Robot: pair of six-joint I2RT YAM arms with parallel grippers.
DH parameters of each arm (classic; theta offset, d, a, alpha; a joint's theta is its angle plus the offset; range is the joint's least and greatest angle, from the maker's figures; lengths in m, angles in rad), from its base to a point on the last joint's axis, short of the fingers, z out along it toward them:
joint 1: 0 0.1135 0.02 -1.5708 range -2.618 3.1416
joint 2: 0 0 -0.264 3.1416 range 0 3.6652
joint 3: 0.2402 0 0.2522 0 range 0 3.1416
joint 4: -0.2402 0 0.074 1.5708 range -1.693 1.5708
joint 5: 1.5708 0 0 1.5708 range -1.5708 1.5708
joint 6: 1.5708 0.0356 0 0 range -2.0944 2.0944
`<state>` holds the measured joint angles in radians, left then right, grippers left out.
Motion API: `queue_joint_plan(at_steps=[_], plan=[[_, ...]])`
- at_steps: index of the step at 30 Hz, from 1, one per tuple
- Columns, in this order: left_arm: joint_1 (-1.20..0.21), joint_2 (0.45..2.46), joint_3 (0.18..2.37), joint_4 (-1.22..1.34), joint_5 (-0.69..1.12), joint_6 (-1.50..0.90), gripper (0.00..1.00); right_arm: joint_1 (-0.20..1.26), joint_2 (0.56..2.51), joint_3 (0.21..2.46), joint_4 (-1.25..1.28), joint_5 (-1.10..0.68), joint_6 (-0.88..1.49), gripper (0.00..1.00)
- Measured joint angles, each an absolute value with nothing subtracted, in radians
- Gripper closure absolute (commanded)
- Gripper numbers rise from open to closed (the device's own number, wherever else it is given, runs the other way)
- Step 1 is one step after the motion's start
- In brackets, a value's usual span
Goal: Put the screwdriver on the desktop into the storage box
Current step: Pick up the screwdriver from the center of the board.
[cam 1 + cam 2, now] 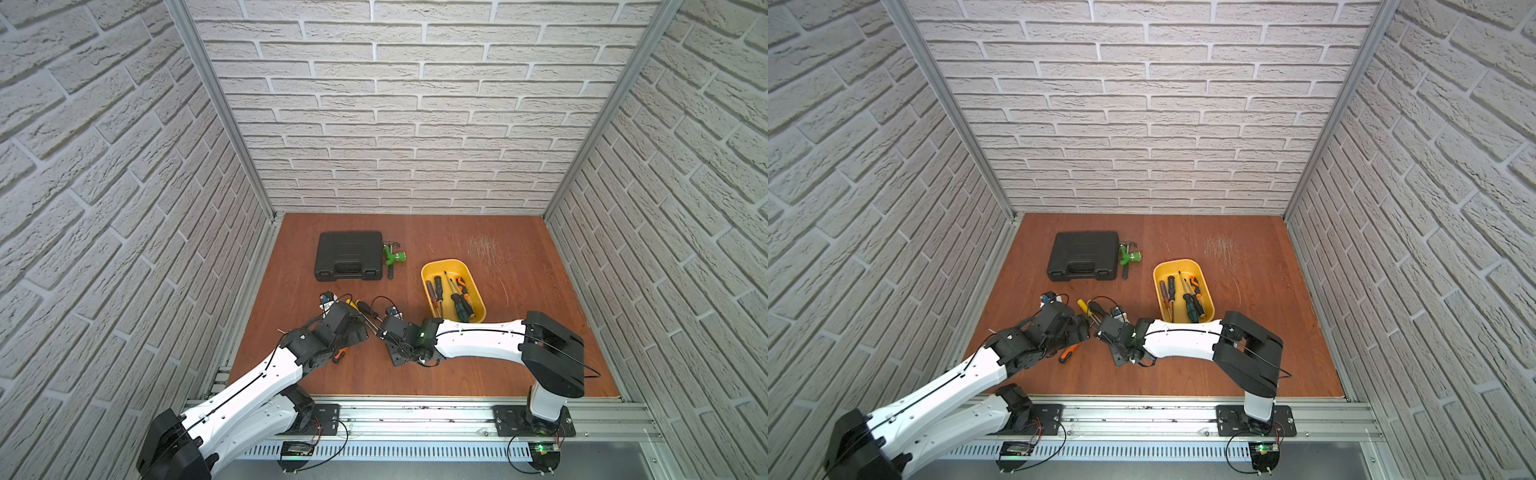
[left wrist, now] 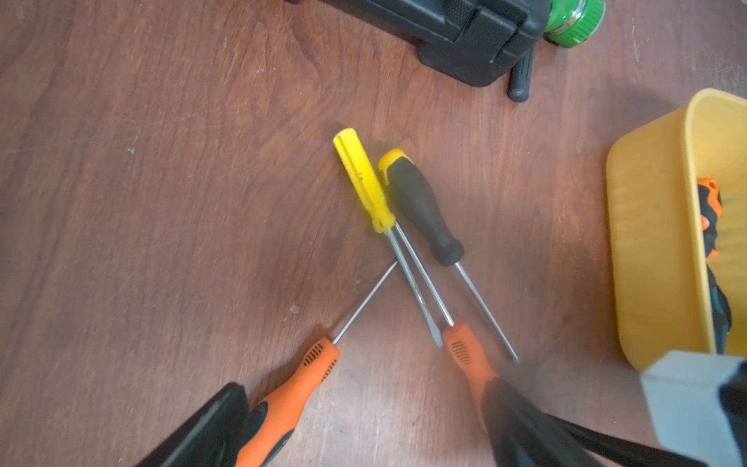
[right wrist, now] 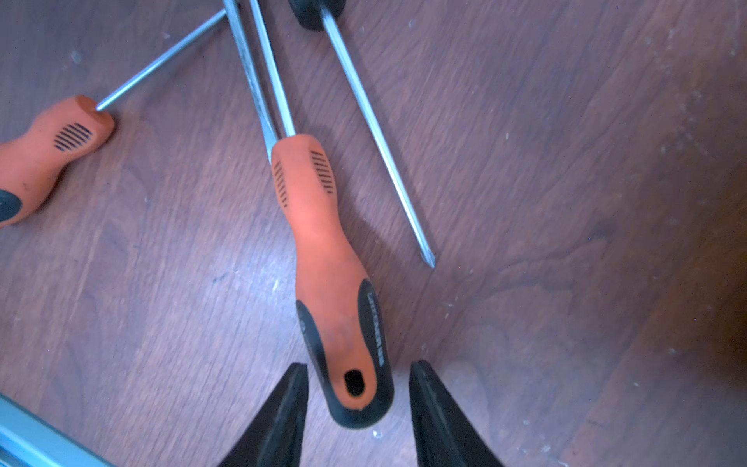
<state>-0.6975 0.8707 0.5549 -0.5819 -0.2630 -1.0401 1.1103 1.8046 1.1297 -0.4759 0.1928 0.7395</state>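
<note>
Partly done: several screwdrivers [image 1: 459,299] lay in the storage box [image 1: 442,262]; four lay loose on the table [image 1: 457,365].
The right gripper [image 3: 357,365] stood spread astride an orange screwdriver [image 3: 323,242] at its butt, not pinching. The left gripper [image 2: 368,388] gaped alongside, and the box sat behind the right gripper.

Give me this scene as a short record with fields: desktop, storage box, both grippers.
desktop: four screwdrivers lie loose
loose: yellow-handled screwdriver, black-handled screwdriver, orange screwdriver, second orange screwdriver
storage box: yellow, already holds several screwdrivers
right gripper: open, jaws flanking the orange screwdriver's handle end
left gripper: open, above the second orange screwdriver's handle
others: black tool case, green nozzle
</note>
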Motion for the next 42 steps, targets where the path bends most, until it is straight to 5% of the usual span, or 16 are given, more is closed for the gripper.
queue_joint_plan(at_steps=[11, 22, 36, 42], plan=[[-0.671, 0.841, 0.515, -0.58, -0.251, -1.052, 0.05, 1.11, 1.846, 1.174, -0.495, 0.191, 0.711, 0.58], [-0.643, 0.839, 0.46, -0.583, -0.223, -1.069, 0.11, 1.11, 1.882, 1.221, -0.51, 0.194, 0.693, 0.7], [-0.64, 0.857, 0.445, -0.559, -0.2, -1.076, 0.12, 1.113, 1.912, 1.234, -0.532, 0.187, 0.694, 0.6], [-0.638, 0.837, 0.445, -0.559, -0.201, -1.076, 0.13, 1.118, 1.92, 1.251, -0.548, 0.195, 0.69, 0.75]])
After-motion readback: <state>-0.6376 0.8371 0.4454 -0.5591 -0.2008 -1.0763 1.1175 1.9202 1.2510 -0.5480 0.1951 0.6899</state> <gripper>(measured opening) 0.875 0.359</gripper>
